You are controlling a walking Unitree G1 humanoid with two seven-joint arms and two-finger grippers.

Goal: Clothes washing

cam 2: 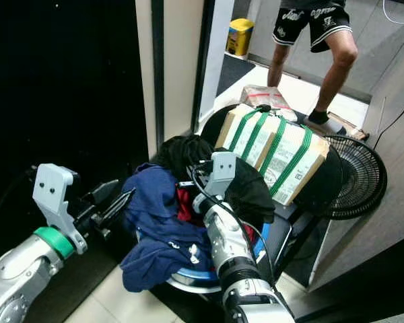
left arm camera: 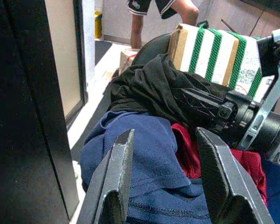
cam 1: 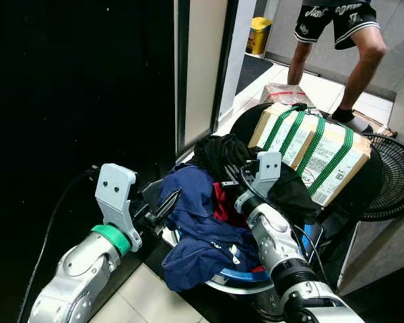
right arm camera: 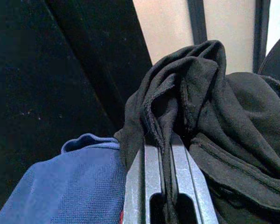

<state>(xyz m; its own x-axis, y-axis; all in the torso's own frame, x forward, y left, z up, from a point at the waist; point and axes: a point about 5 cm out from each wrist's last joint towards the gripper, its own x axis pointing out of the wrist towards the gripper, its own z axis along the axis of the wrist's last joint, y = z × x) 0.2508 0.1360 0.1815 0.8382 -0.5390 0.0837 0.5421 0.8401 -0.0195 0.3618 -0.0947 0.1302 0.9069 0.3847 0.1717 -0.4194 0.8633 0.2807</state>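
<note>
A pile of clothes fills a round blue and white basket (cam 1: 237,277) on the floor in front of me. A navy blue garment (cam 1: 198,225) hangs over its near side. A red garment (cam 1: 222,205) lies under it, and a black garment (cam 1: 219,151) lies on top at the back. My left gripper (cam 1: 167,203) is open, its fingers (left arm camera: 119,172) level with the navy garment's left edge and holding nothing. My right gripper (right arm camera: 165,147) reaches into the top of the pile and is shut on a fold of the black garment (right arm camera: 210,93).
Behind the basket a cardboard box (cam 1: 313,148) with green straps rests on a dark seat. A floor fan (cam 1: 390,178) stands at the right. A person's legs (cam 1: 353,60) and a yellow bin (cam 1: 258,33) are beyond the doorway. A dark panel (cam 1: 81,87) fills the left.
</note>
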